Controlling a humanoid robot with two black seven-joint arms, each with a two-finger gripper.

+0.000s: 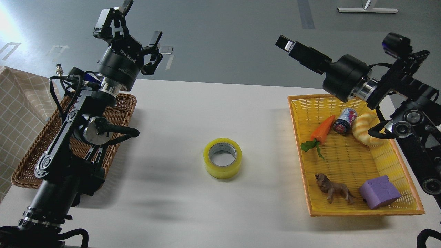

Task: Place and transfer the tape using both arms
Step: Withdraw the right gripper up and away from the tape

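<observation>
The tape (222, 158), a yellow roll with a grey-white core, lies flat on the white table (206, 103) near its middle, with nothing touching it. My left gripper (136, 26) is raised high at the far left above the table's back edge, open and empty. My right gripper (287, 44) is raised high at the far right, above the yellow basket's back left corner, well away from the tape. It shows side-on as one dark bar, so its fingers cannot be told apart.
A brown wicker basket (120, 103) sits at the left under my left arm. A yellow basket (296, 137) at the right holds a carrot (322, 129), a can (344, 120), a croissant toy (367, 129), a lion figure (332, 189) and a purple block (379, 192). Checked cloth (17, 113) lies far left.
</observation>
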